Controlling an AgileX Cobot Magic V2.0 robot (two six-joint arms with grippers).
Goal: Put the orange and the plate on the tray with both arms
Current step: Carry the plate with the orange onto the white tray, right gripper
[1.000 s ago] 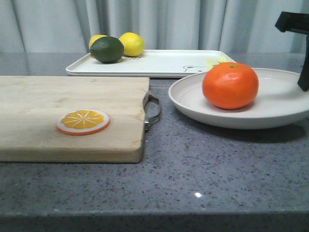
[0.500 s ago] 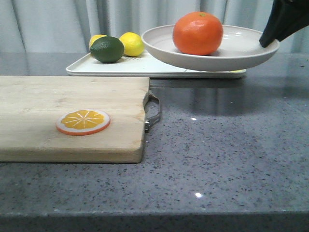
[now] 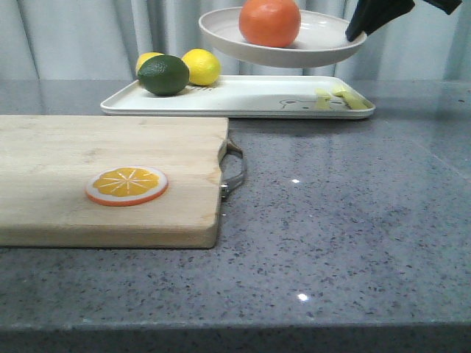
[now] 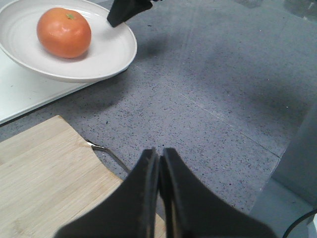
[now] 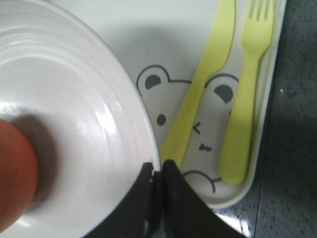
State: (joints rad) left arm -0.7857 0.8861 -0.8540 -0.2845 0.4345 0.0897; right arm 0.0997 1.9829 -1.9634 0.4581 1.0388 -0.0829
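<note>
Two pincers show: the right gripper (image 5: pixel 157 171) is clamped on the rim of the plate (image 3: pixel 283 44), which hangs in the air above the tray (image 3: pixel 243 97) with the orange (image 3: pixel 269 20) riding in it. The left gripper (image 4: pixel 159 163) is closed on nothing, over the cutting board (image 3: pixel 110 176). By my reading, lifting and carrying look done; lowering onto the tray's bare middle, clear of the knife (image 5: pixel 205 84) and fork (image 5: pixel 245 94), remains.
</note>
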